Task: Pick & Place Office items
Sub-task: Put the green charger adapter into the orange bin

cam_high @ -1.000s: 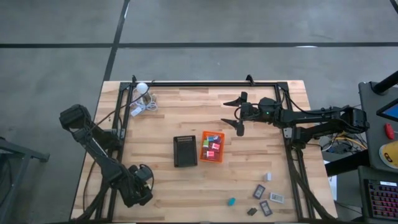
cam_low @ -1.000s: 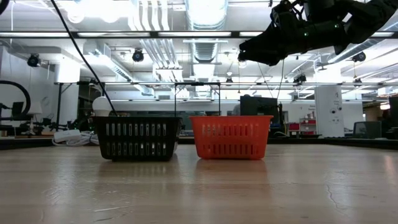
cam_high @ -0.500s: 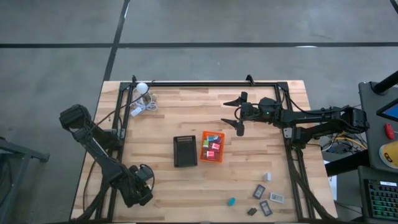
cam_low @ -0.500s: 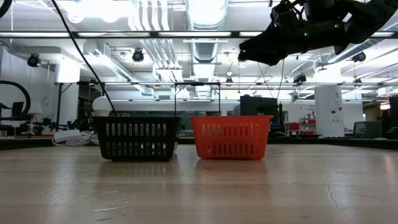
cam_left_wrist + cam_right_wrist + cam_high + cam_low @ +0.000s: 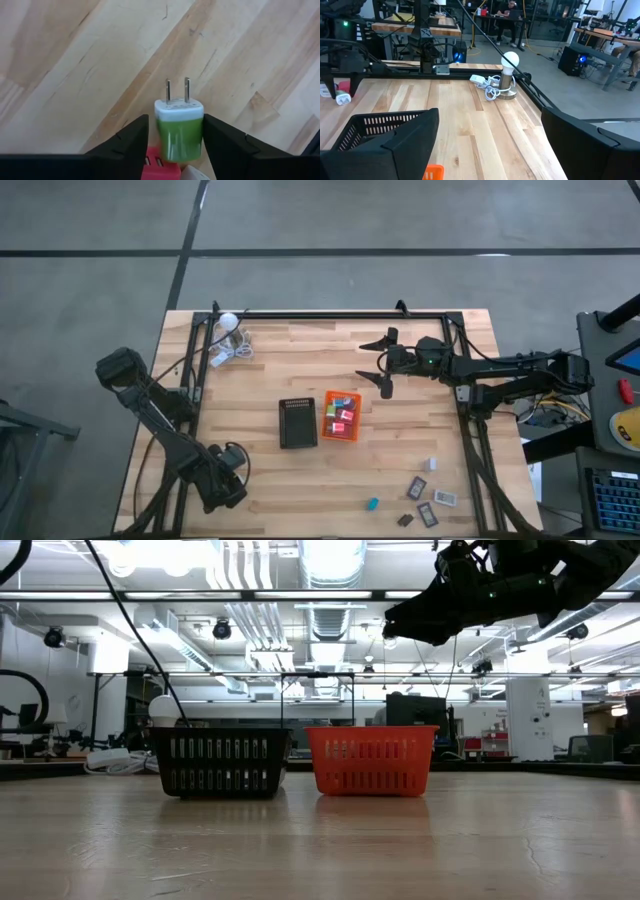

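High view: the wooden table is seen from above. The left gripper is parked at the near left corner, low over the tabletop; its fingers cannot be made out from here. The right gripper is held above the far middle of the table, fingers spread wide, nothing between them. A black tray and an orange tray sit side by side mid-table; several small coloured office items are seen inside the orange one. More loose pieces lie near the near right corner: a teal block, flat grey-black rectangles and a small pale block. A white-bulb lamp with coiled cable sits at the far left corner.

Low view: the black tray and orange tray are seen standing on the table, close together but apart. A dark arm is seen overhead at upper right.

Left wrist view: a green-and-white plug adapter with two metal prongs is seen between the left gripper's fingers; both appear just at its sides, but a firm pinch cannot be confirmed. A red piece is partly seen just beneath it.

Right wrist view: the right gripper's fingers are seen spread apart, empty. The black tray and a corner of the orange tray show below. The white-bulb lamp with cable is seen farther along the table edge. People at desks show in the room behind.
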{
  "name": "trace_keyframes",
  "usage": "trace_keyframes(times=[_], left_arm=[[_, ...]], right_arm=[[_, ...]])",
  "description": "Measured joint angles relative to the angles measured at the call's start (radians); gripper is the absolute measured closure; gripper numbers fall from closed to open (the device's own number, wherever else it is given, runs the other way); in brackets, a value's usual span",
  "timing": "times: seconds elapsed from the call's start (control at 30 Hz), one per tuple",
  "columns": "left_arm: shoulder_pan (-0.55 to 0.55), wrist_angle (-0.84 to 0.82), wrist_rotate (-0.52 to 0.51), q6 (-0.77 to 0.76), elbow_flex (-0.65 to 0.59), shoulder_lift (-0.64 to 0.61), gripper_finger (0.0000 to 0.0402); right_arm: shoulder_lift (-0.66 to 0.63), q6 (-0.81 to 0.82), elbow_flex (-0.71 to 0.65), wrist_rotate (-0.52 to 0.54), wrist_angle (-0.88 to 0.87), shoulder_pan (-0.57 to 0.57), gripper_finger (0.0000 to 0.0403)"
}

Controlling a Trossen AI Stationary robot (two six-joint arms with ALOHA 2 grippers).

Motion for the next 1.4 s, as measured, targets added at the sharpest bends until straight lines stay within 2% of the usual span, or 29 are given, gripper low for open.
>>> trace_keyframes(times=[0.3, 0.8, 1.03, 1.17, 1.4], left_arm=[[0.005, -0.004, 0.000, -0.001, 0.000, 0.000, 0.0270], [0.006, -0.008, -0.001, 0.005, 0.006, 0.000, 0.0271], [0.007, -0.066, -0.012, 0.045, 0.095, -0.011, 0.0271], [0.006, -0.191, -0.115, 0.086, 0.191, -0.012, 0.0272], [0.007, -0.293, -0.438, 0.194, 0.340, -0.013, 0.0272]], right_arm=[[0.000, 0.000, 0.000, 0.000, 0.000, 0.000, 0.0062], [0.001, 0.000, 0.000, 0.000, 0.000, 0.000, 0.0059], [0.001, 0.000, 0.000, 0.000, 0.000, 0.000, 0.0061], [0.001, 0.000, 0.000, 0.000, 0.000, 0.001, 0.0056], [0.002, 0.000, 0.000, 0.000, 0.000, 0.001, 0.0056]])
